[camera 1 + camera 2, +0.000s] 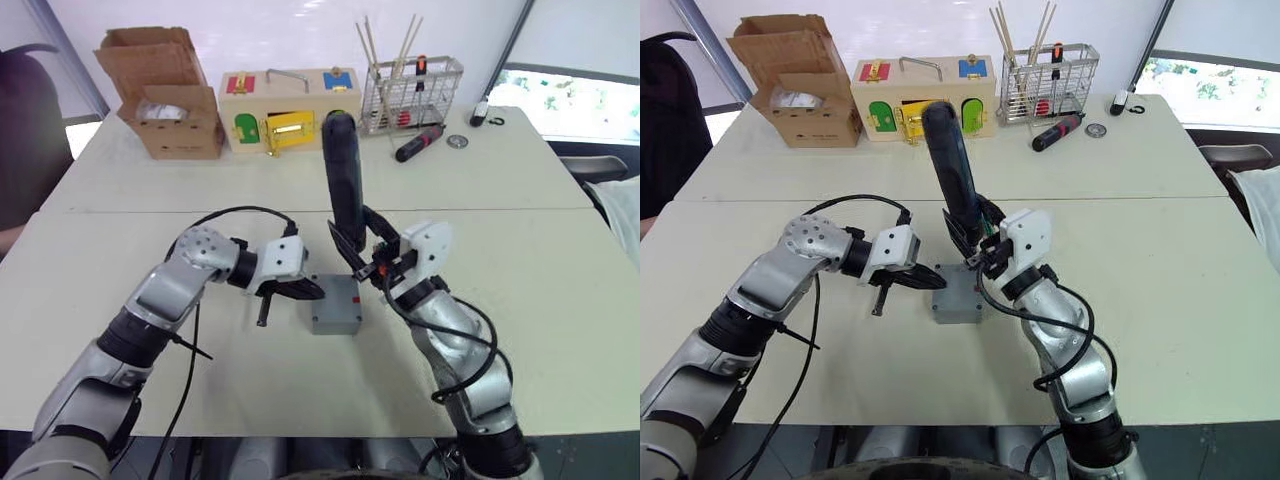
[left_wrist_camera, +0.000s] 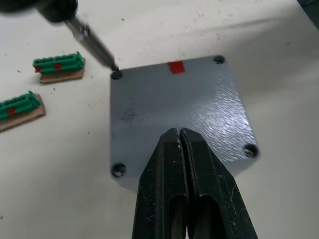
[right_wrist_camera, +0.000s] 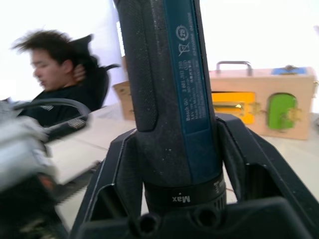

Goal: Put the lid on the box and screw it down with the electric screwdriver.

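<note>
Two pale tables stand end to end; along the far one sit one cardboard carton [image 1: 165,95], one wooden box with coloured doors [image 1: 290,108], one wire basket [image 1: 412,93] and one hand screwdriver [image 1: 420,143]. On the near table lies one grey box [image 1: 336,305] with the lid [image 2: 179,112] seated on it, beside two green connector strips [image 2: 57,64]. The left gripper [image 2: 180,144], fingers pressed together and empty, rests on the lid. The right gripper [image 1: 978,243] clamps the electric screwdriver [image 1: 952,170] nearly upright, its bit [image 2: 94,42] in a corner screw hole.
</note>
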`<state>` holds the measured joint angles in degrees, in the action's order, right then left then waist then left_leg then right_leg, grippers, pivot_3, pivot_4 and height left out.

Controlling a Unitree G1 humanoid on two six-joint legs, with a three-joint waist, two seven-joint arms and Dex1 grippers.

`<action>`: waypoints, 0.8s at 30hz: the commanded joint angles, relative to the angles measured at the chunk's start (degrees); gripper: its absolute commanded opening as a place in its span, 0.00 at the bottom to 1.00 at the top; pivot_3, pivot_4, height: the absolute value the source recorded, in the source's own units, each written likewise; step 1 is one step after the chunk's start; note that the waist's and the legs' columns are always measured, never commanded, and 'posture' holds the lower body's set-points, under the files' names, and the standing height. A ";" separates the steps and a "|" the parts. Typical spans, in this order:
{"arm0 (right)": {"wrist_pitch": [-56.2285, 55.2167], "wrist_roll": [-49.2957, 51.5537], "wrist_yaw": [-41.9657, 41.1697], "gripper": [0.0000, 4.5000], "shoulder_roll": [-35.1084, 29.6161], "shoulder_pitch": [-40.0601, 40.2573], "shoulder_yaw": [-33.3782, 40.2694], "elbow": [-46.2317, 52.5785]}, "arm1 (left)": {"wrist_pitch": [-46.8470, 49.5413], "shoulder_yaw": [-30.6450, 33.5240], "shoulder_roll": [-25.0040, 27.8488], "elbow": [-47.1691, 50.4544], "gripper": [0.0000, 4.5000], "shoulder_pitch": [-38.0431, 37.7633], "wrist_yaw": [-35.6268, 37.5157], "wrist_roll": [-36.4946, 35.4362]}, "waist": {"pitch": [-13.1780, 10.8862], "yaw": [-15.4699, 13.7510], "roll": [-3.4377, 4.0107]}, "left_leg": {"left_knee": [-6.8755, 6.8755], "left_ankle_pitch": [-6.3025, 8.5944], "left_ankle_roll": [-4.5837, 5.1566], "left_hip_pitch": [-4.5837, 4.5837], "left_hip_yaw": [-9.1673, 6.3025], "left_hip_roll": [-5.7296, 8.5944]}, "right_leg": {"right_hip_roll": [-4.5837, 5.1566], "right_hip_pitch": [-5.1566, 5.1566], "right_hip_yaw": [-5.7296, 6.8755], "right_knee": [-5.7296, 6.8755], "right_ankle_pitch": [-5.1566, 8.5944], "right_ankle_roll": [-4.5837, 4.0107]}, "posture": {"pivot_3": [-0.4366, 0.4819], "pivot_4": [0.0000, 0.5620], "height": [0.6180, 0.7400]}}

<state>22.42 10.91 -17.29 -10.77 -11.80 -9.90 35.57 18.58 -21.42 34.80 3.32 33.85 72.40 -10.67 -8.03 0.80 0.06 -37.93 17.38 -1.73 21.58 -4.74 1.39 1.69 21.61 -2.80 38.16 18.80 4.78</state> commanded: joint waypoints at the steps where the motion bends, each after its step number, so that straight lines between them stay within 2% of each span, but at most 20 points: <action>1: 9.18 12.79 0.81 0.43 0.13 -8.28 8.19 9.68 | 3.67 1.87 -0.38 -0.60 0.00 -0.91 -0.46 -2.17 | -0.11 0.06 0.12 | 0.01 0.00 0.00 0.02 0.00 0.00 | 0.00 0.02 0.00 0.00 0.00 0.00 | 0.48 0.27 1.00; 6: 17.39 23.67 3.70 0.43 -0.36 -16.91 15.40 9.02 | 7.77 5.64 -1.46 -0.21 0.00 0.63 -1.24 -6.43 | -0.33 0.17 0.13 | 0.05 0.00 0.01 0.22 -0.05 -0.01 | 0.01 0.21 0.04 0.00 0.00 0.00 | 0.48 0.27 1.00; 9: 18.52 25.50 3.77 0.43 -1.88 -18.58 17.09 7.38 | 8.65 6.90 -1.15 -1.09 0.00 1.85 -1.12 -7.42 | -0.36 0.17 0.10 | -0.10 -0.06 -0.08 0.94 -0.03 0.00 | 0.02 0.98 0.04 0.21 -0.01 0.00 | 0.48 0.27 1.00; 13: 21.42 29.76 5.16 0.43 -5.02 -22.06 22.63 3.44 | 7.05 8.26 -1.21 -7.12 0.00 5.50 -2.16 -6.03 | -0.50 0.16 0.13 | -0.10 -0.10 -0.15 1.07 0.03 0.01 | 0.04 1.13 0.04 0.26 -0.02 0.00 | 0.48 0.27 1.00; 14: 24.84 34.11 5.55 0.43 -7.12 -23.23 25.52 1.82 | 6.61 8.89 -1.53 -9.16 0.00 7.00 -2.86 -5.79 | -0.53 0.13 0.12 | -0.10 -0.12 -0.18 1.08 0.04 0.02 | 0.05 1.14 0.04 0.27 -0.03 0.00 | 0.48 0.27 1.00; 18: 45.09 49.71 7.79 0.43 -22.00 -27.20 35.38 -6.20 | 11.22 12.47 -2.86 -7.83 0.00 10.90 -1.58 -11.81 | -0.73 -0.20 0.08 | -0.12 -0.12 -0.17 1.16 0.03 0.04 | 0.10 1.14 0.10 0.23 -0.02 0.00 | 0.48 0.27 1.00; 19: 49.68 55.65 9.86 0.43 -25.53 -27.96 38.03 -9.36 | 13.17 12.90 -2.94 -6.02 0.00 11.23 -0.88 -13.58 | -0.74 -0.18 0.07 | -0.14 -0.11 -0.17 1.28 0.01 0.04 | 0.13 1.17 0.13 0.17 -0.02 0.00 | 0.48 0.27 1.00; 21: 52.90 74.16 16.76 0.43 -34.49 -26.87 41.46 -18.00 | 15.06 12.62 -1.66 -1.25 0.00 10.82 2.02 -16.27 | -0.77 -0.13 0.09 | -0.19 -0.10 -0.15 1.54 -0.01 0.04 | 0.16 1.35 0.18 0.09 -0.03 0.00 | 0.48 0.27 1.00; 24: 63.08 79.92 13.42 0.43 -50.71 -22.14 41.08 -23.27 | 13.82 10.00 1.66 5.10 0.00 8.91 6.28 -16.10 | -0.96 -0.06 0.32 | -0.19 -0.24 -0.39 1.91 0.10 0.04 | 0.20 1.71 0.18 0.09 -0.03 0.01 | 0.48 0.27 1.00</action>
<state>82.23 85.98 -2.71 -58.48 -33.59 28.61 12.50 33.11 -11.03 35.33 5.32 43.03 76.68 -25.92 -8.99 0.74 0.39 -38.03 17.17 -2.05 23.50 -4.56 1.42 1.88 23.32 -2.64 38.25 18.76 4.79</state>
